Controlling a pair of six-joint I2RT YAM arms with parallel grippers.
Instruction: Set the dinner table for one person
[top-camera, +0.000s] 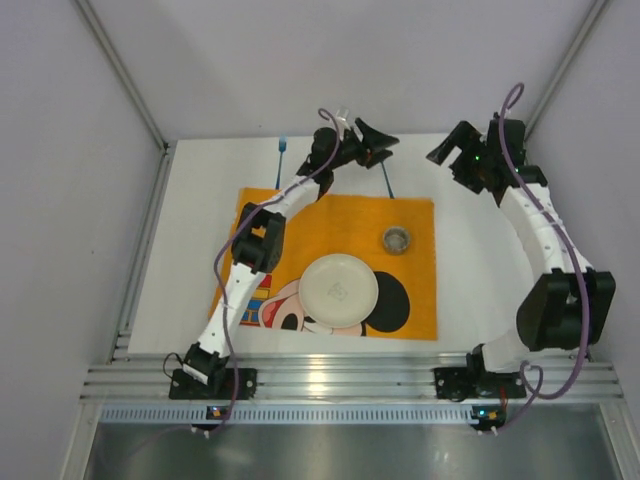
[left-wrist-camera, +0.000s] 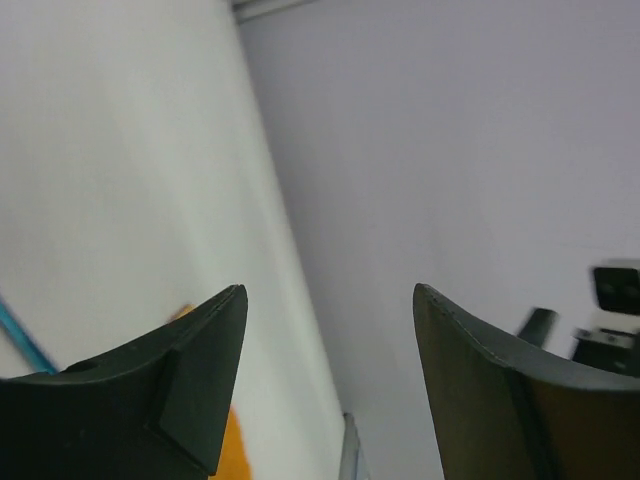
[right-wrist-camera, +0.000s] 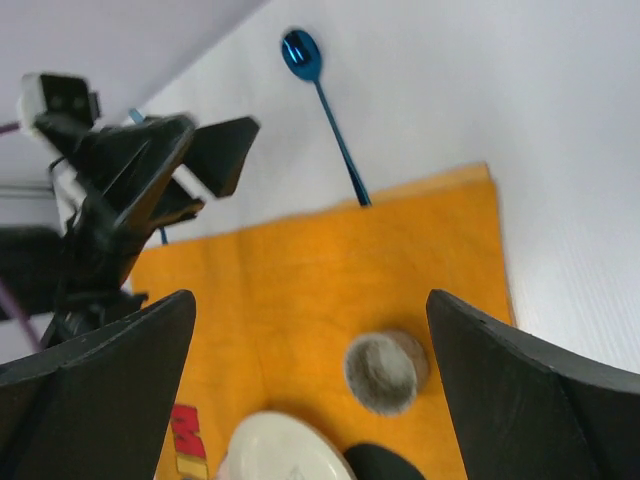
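The white dinner table (top-camera: 190, 250) carries an orange cartoon-mouse placemat (top-camera: 330, 225). A cream plate (top-camera: 338, 290) lies on the mat's near middle and a small grey-brown cup (top-camera: 397, 239) stands on its right part. A blue fork (top-camera: 282, 152) lies on the table beyond the mat's far left corner. A blue spoon (right-wrist-camera: 318, 85) lies beyond the mat's far edge, its handle end at the mat. My left gripper (top-camera: 385, 148) is open and empty, raised over the spoon. My right gripper (top-camera: 447, 160) is open and empty, raised above the table's far right, looking down at the cup (right-wrist-camera: 385, 372).
Grey walls enclose the table on three sides, with metal rails along the left edge (top-camera: 140, 260) and the near edge (top-camera: 350, 380). In the left wrist view the open gripper (left-wrist-camera: 328, 290) faces the table (left-wrist-camera: 120, 200) and the right wall.
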